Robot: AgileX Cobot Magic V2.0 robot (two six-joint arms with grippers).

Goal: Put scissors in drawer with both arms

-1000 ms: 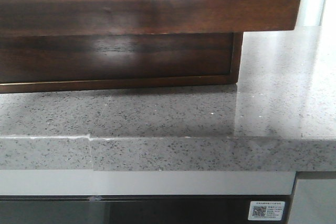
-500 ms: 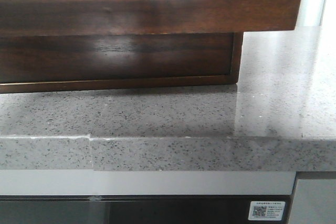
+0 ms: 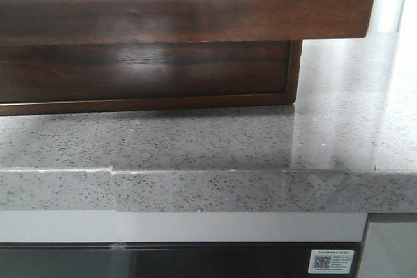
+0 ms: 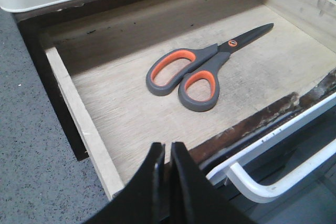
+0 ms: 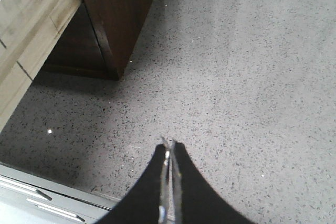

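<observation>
— Where did the scissors (image 4: 202,72) end up?

— They lay flat on the pale wooden floor of the open drawer (image 4: 94,145), roughly mid-floor, orange-lined grey handles toward the camera on the left wrist, dark blades pointing to the far corner.

— Was anything touching them?

— No. The left pincer (image 4: 167,169) hung above the drawer's front edge, well apart from them, its black fingers pressed together on nothing. A white handle (image 4: 273,184) showed just beyond that edge.

— And the other arm?

— The right pincer (image 5: 168,158) hovered over the grey speckled surface (image 5: 252,77), fingers closed together and empty, with the dark brown cabinet corner (image 5: 118,19) nearby.

— The front camera?

— Only the glossy brown drawer front (image 3: 195,14) with its rounded cut-out, above the surface (image 3: 215,141); no arm showed there.
</observation>
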